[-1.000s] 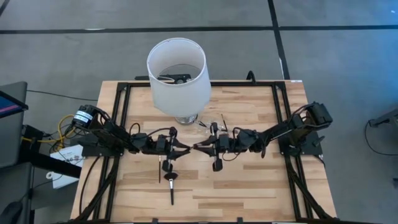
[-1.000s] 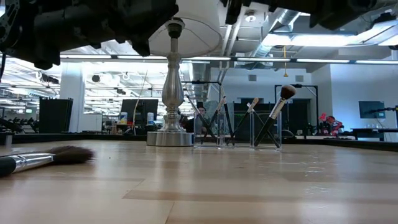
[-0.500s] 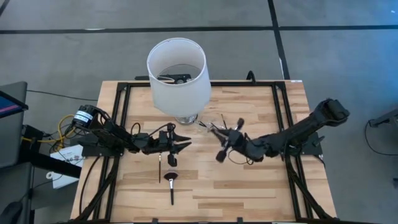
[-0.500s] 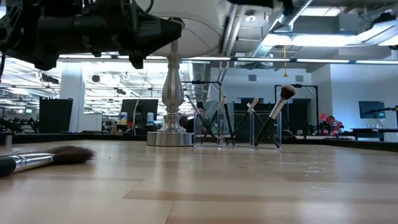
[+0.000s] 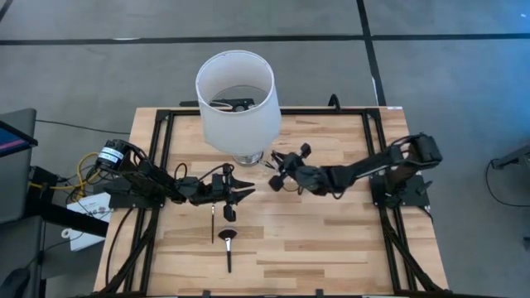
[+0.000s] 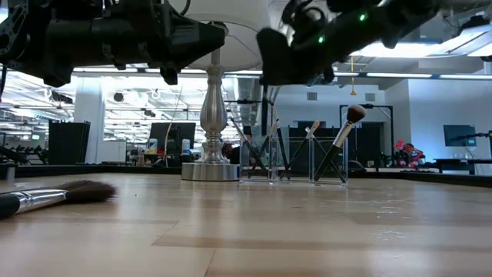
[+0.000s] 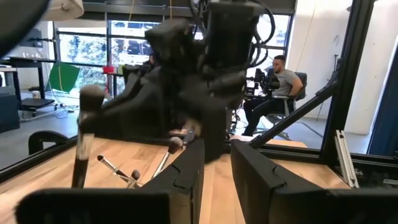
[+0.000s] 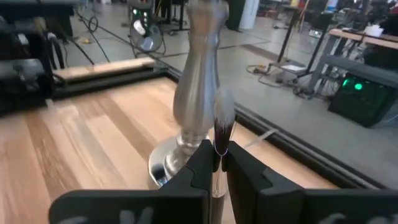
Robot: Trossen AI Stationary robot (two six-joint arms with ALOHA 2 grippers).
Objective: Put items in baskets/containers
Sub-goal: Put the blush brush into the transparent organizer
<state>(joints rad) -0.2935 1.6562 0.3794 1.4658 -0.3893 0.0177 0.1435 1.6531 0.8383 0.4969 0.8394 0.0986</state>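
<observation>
My right gripper [image 8: 219, 155] is shut on a thin makeup brush [image 8: 222, 121] whose pale-tipped dark head stands above the fingertips. It hangs above the table [image 5: 331, 232] beside the lamp's silver base [image 8: 198, 93], near the clear container [image 6: 317, 165] where several brushes stand tilted. Two more brushes [image 5: 213, 222] [image 5: 228, 247] lie flat on the table's near left part; the low view shows one brush [image 6: 58, 197] lying there. My left gripper [image 5: 246, 193] hovers open above them, left of centre, with nothing between its fingers [image 7: 189, 168]. My right gripper pinches the brush just below its head [image 8: 219, 148] between its two fingers. The fingers come about level from the table's right side. The brush stands roughly upright, head up, lifted clear of the table.
A lamp with a tall white shade [image 5: 236, 95] stands at the far middle, close to the clear container. A black frame [image 5: 377, 157] runs around the table's edges. The near right part of the table shows bare wood [image 5: 331, 248].
My right gripper has drawn away from my left gripper at the table's middle, swung out and turned. It has then gone toward the far edge with the brush, up to the lamp base and the clear container. My left gripper has stayed in place.
</observation>
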